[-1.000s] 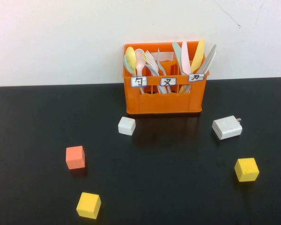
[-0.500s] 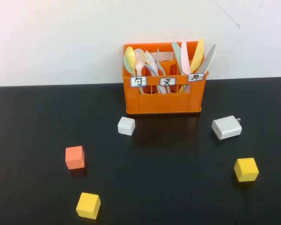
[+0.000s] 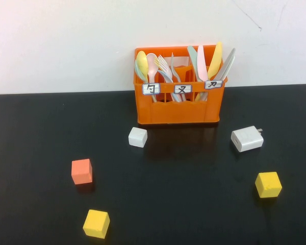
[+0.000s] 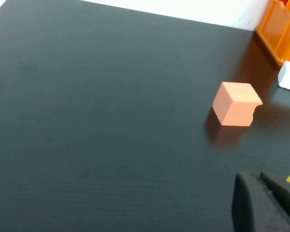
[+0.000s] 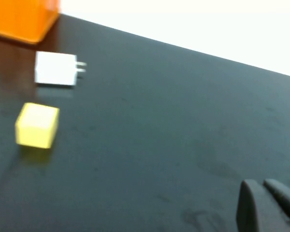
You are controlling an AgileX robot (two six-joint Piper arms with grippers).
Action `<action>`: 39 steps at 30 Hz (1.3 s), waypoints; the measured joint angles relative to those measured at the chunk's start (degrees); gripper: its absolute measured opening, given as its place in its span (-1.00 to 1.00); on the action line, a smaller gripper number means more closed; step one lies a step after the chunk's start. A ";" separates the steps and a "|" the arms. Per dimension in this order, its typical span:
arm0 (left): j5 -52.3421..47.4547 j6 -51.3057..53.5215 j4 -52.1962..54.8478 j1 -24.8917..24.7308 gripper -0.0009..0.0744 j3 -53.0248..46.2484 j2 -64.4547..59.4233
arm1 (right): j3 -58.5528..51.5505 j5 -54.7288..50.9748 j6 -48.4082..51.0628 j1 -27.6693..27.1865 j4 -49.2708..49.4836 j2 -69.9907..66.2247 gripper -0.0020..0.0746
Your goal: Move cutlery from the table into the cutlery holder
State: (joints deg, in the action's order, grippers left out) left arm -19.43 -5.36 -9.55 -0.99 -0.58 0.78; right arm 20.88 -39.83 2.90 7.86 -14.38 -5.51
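From my seat the table (image 3: 41, 132) lies open on its far left, while the cutlery holder (image 3: 179, 109) blocks the back with a white cube (image 3: 137, 137) and white charger (image 3: 247, 138) just before it. An orange cube (image 3: 82, 171) and two yellow cubes (image 3: 96, 223) (image 3: 268, 184) dot the near half, with a wide bare lane between them. The left gripper (image 4: 268, 203) and right gripper (image 5: 268, 205) hang over bare tabletop, fingertips together.

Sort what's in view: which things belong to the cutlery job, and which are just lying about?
Job: cutlery holder, holding grey knife and mint spoon; table; left gripper and right gripper, both raised, off the high view.

Lying about: white cube, orange cube, two yellow cubes, white charger.
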 joint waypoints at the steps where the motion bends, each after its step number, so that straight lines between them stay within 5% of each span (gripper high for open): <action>1: 0.00 0.00 0.00 0.00 -0.98 0.00 0.00 | -1.09 1.23 0.00 -1.25 0.00 0.00 -0.95; 13: 0.00 0.02 0.00 0.00 -0.98 0.00 0.00 | -13.94 11.72 -0.10 -10.08 0.61 1.45 -0.95; 31: 0.00 0.02 0.00 0.00 -0.98 0.00 0.00 | -15.62 12.40 0.01 -10.64 3.96 6.18 -0.95; 39: 0.00 0.02 0.00 0.00 -0.98 0.00 0.00 | -18.21 17.40 7.51 -10.78 8.12 6.18 -0.95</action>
State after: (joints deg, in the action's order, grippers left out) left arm -19.43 -5.34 -9.55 -0.99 -0.58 0.78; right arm 2.67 -22.43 10.42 -2.92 -6.26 0.67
